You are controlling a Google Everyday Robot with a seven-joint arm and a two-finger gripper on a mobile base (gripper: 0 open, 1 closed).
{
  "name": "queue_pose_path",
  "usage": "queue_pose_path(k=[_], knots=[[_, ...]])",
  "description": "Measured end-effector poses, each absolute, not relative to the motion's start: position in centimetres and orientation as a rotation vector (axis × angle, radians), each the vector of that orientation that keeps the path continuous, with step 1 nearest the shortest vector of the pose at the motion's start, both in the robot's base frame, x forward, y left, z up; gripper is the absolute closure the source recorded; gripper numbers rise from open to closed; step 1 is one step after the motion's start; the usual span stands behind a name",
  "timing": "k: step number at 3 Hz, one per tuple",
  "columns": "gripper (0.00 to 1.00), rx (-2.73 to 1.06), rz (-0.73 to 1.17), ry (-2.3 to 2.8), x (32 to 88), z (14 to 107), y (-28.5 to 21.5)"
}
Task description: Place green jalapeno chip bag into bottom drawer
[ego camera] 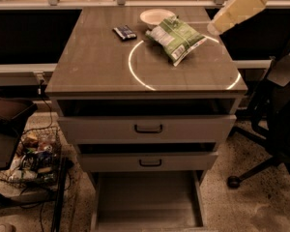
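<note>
At the far right of the surface [96, 76], the hand [218, 26], spread or not I cannot tell, should straddle the middle of the chip bag [176, 38].

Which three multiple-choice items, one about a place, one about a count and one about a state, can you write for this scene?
1. Where does the green jalapeno chip bag lie?
A. On the cabinet top, beside the white bowl
B. On the office chair
C. On the floor

2. How many drawers carry a dark handle?
A. One
B. Four
C. Two

3. In what state is the bottom drawer?
A. Shut
B. Pulled out, its floor in view
C. Taken off

Answers:
1 A: the bag rests on the top, with the gripper at the upper right near it.
2 C: the two upper drawers each show one handle.
3 B: its grey floor shows below the upper fronts.
</note>
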State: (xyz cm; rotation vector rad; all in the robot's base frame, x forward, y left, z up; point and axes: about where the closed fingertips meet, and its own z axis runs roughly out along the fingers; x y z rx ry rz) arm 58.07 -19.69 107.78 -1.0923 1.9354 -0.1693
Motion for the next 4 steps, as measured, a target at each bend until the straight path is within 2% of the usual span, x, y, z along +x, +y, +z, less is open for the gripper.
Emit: queue_pose_path(k=[3,4], knots=[[0.00,-1.025,-0.189,1.981,59.5,106.2,-19.5],[0.00,-1.013,-0.121,1.953,63.1,105.0,-17.6]])
